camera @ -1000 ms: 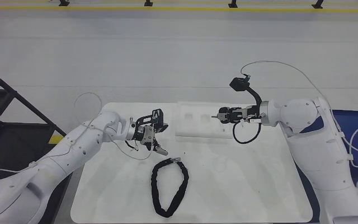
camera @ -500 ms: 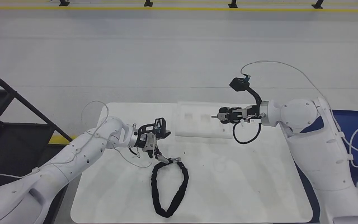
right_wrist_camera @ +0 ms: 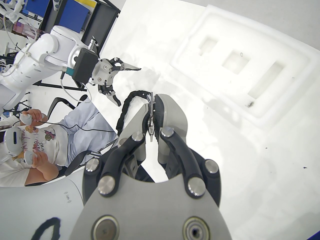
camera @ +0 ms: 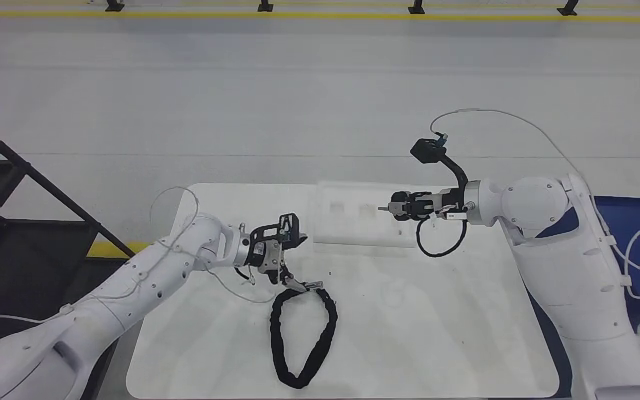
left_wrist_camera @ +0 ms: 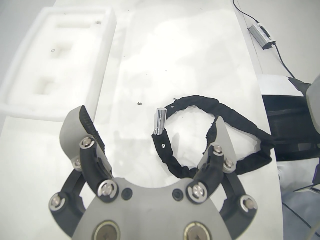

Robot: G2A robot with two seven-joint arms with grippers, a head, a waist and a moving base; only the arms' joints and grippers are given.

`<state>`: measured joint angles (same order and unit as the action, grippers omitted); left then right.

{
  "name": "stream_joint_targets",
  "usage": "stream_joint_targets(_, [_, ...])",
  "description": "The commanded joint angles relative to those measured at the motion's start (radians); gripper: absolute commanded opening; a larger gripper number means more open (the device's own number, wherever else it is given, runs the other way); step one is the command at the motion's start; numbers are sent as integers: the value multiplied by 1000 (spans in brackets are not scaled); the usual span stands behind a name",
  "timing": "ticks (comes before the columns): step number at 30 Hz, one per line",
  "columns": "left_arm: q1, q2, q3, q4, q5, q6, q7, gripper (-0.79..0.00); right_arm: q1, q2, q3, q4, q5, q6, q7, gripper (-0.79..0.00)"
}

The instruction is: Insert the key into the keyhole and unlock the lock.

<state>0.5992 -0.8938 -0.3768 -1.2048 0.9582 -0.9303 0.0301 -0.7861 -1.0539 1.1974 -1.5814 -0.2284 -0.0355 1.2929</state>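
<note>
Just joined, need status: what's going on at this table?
The right gripper is shut on a small metal key, held above the white foam tray. The left gripper, open, hovers close to the silver cylinder end of the black fabric-sleeved chain lock lying on the white table. The key is not yet in the lock.

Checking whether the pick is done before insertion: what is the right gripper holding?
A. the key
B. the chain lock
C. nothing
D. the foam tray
A: the right gripper is shut on the key, while the chain lock lies on the table.
</note>
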Motion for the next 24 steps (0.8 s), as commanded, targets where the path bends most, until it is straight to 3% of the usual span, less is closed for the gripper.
stream_joint_targets(1, [13, -2, -4, -2, 52, 7, 39, 0, 0, 0, 0, 0, 0, 0, 0, -785])
stream_joint_targets(10, [57, -42, 29, 48, 311, 22, 232, 0, 0, 0, 0, 0, 0, 0, 0, -785])
stream_joint_targets(24, [48, -133, 76, 209, 509, 45, 412, 0, 0, 0, 0, 0, 0, 0, 0, -785])
